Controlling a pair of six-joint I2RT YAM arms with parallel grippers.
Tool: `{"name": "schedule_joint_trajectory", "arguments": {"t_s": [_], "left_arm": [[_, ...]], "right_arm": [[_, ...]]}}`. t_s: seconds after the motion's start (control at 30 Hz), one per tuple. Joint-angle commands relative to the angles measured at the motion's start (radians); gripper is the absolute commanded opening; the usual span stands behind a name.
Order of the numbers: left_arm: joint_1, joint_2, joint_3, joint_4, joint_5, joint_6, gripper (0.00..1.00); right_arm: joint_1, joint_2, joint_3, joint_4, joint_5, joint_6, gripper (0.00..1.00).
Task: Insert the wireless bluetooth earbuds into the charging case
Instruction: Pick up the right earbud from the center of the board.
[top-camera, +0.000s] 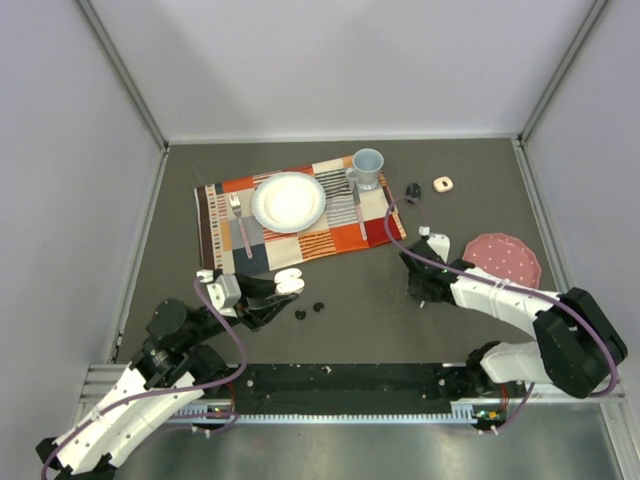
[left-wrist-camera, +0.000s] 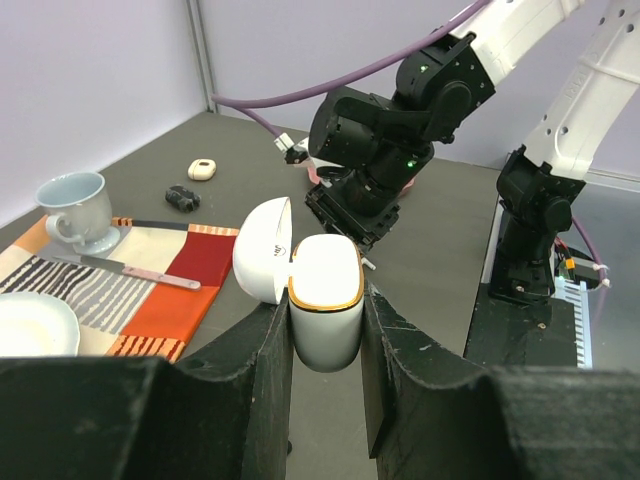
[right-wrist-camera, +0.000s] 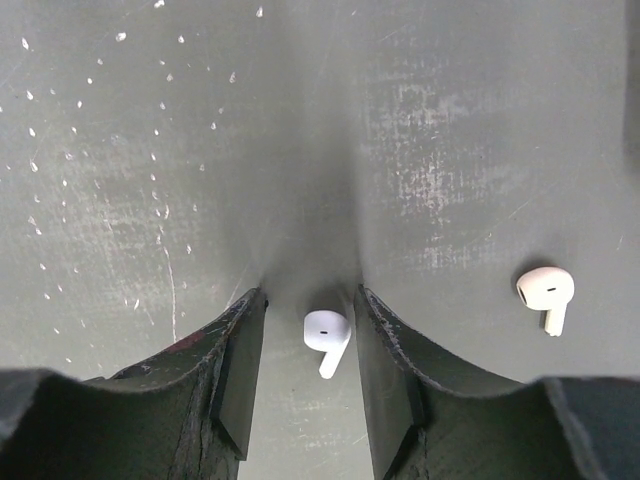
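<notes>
We see left gripper (left-wrist-camera: 327, 318) clamped on one charging case (left-wrist-camera: 326, 285); right gripper (right-wrist-camera: 310, 300) jaws spread around one white earbud (right-wrist-camera: 326, 329); second earbud (right-wrist-camera: 546, 288) at its 3 o'clock

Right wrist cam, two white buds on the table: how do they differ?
The centre bud lies between the open fingers of the right gripper; the side bud lies outside them, toward the picture's right edge. The centre bud's stem slants; the side bud's stem runs nearly straight down the picture. Both are white, short-stemmed, lying on the dark table, neither gripped.
</notes>
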Motion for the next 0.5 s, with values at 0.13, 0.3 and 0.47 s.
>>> {"name": "schedule_joint_trajectory", "arguments": {"t_s": [0.13,0.3,0.47], "left_arm": [[-0.003,0.012,0.033,0.032,0.002,-0.006,0.0],[-0.003,0.022,0.033,0.03,0.003,-0.008,0.0],[-0.003,0.023,0.035,0.032,0.005,-0.008,0.0]], "right_arm": [[-0.019,-0.081,-0.06,-0.025,-0.01,0.004,0.39],[-0.031,-0.081,-0.065,-0.023,-0.012,0.001,0.38],[-0.033,-0.047,-0.049,-0.02,-0.018,-0.002,0.33]]}}
